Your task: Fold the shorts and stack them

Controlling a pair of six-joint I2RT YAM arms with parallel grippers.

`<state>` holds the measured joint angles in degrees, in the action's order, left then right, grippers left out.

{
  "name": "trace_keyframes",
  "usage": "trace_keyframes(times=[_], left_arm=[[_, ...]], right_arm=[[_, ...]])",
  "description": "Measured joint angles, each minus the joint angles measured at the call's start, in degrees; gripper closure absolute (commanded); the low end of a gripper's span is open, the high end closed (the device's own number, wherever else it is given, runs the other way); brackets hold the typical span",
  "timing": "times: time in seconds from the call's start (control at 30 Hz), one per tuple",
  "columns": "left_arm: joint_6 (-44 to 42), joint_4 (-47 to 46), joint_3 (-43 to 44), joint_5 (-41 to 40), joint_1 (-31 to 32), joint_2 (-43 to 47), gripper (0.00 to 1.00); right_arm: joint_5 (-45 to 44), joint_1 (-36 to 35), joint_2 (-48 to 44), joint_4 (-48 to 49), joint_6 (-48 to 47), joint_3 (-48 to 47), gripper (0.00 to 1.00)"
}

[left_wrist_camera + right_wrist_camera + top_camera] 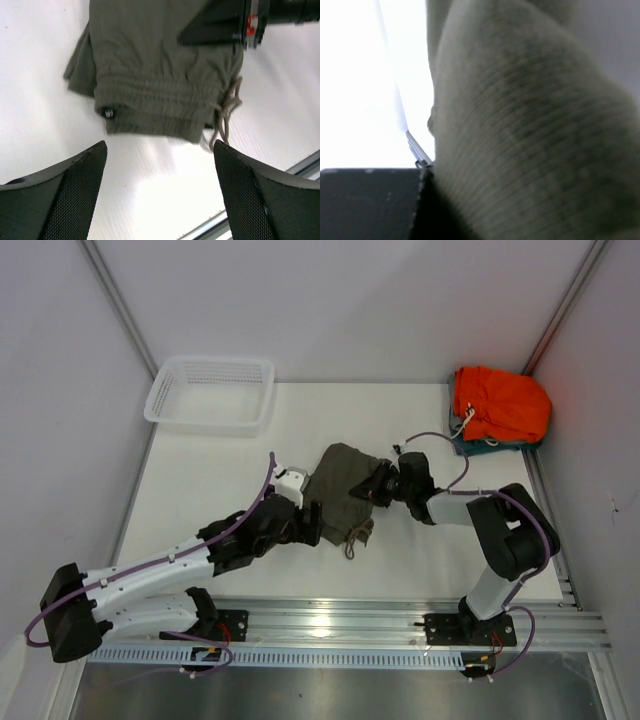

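1. Left hand (160, 149) hangs low over the white worktop (45, 125) with its two black mesh-faced fingers (75, 195) spread wide apart and nothing between them.
2. Straight ahead of those fingertips, just beyond them and not touching, lie the olive-green cloth shorts (155, 60). Their gathered waistband is the nearest edge.
3. That waistband runs crosswise to the hand's reach and spans about the gap between the fingers. The rest of the garment stretches away from the hand.
4. At the band's end, on the right-finger side, hangs the thin pale drawstring cord (226, 107).
5. On the far side of the cloth, the right hand (385, 484) lies on the shorts. Its own camera is filled with blurred olive fabric, and the hand is clamped on the cloth.
6. Judgement: the left hand is the free one, and a short forward reach would probably bring the waistband between its fingers.
7. Well beyond the right hand sits the bright orange bundle of shorts (500, 405).
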<state>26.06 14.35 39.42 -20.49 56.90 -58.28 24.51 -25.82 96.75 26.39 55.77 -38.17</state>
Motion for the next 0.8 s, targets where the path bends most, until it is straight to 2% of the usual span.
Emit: trace_keyframes(times=[0.3, 0.8], left_arm=[[0.52, 0.04, -0.17, 0.83, -0.48, 0.72, 0.11], [0.87, 0.42, -1.42, 1.27, -0.52, 2.69, 0.11]], right_arm=[[2.05, 6.1, 6.95, -6.4, -11.13, -15.63, 1.0], [7.32, 19.12, 28.5, -19.91, -22.25, -48.0, 1.0]])
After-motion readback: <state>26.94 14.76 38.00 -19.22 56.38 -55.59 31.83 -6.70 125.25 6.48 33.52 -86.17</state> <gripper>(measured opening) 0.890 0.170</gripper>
